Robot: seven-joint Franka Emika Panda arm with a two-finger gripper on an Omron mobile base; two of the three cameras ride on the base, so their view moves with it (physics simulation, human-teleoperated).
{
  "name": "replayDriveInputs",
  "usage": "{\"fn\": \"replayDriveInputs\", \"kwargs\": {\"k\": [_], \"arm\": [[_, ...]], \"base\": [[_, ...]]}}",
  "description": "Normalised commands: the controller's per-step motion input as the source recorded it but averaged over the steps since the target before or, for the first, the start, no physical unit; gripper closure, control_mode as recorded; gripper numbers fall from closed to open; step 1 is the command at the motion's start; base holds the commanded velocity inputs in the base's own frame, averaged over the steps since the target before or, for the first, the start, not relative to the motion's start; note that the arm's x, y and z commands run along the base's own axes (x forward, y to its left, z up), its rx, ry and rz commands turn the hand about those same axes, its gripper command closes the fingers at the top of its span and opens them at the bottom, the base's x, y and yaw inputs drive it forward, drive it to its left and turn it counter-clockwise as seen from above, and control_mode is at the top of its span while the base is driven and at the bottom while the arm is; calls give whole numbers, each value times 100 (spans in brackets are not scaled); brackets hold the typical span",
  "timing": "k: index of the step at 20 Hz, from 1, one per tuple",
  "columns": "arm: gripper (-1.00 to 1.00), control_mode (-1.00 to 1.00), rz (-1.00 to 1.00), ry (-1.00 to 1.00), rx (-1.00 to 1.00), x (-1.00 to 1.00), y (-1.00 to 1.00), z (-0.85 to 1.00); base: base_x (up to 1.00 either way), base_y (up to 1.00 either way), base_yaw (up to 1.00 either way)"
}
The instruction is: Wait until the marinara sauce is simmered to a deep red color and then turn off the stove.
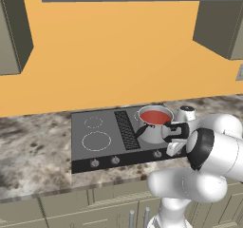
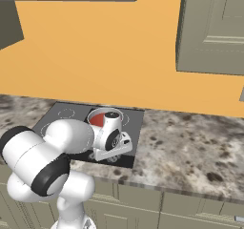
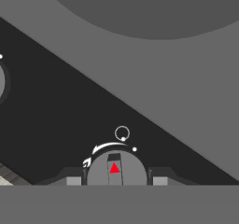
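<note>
While the marinara sauce (image 1: 154, 116) sits red in its steel pot (image 1: 153, 132) on the stove's (image 1: 102, 141) right front burner, the gripper (image 3: 115, 181) is closed around a front knob (image 3: 115, 171) marked with a red triangle.

worktop (image 1: 38, 146): we see mottled brown-grey stone carrying the stove (image 1: 102, 141)
pot (image 1: 154, 125): on the stove's front right burner
</note>
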Motion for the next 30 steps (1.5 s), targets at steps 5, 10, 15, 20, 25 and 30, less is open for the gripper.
{"fn": "replayDriveInputs", "kwargs": {"k": [5, 10, 15, 20, 25, 30], "arm": [[100, -100, 0, 0, 0, 0, 0, 0], [100, -100, 0, 0, 0, 0, 0, 0], [100, -100, 0, 0, 0, 0, 0, 0], [100, -100, 0, 0, 0, 0, 0, 0], [100, -100, 0, 0, 0, 0, 0, 0], [100, -100, 0, 0, 0, 0, 0, 0]], "base": [[0, 0, 0], [0, 0, 0], [0, 0, 0], [0, 0, 0], [0, 0, 0], [0, 0, 0]]}}
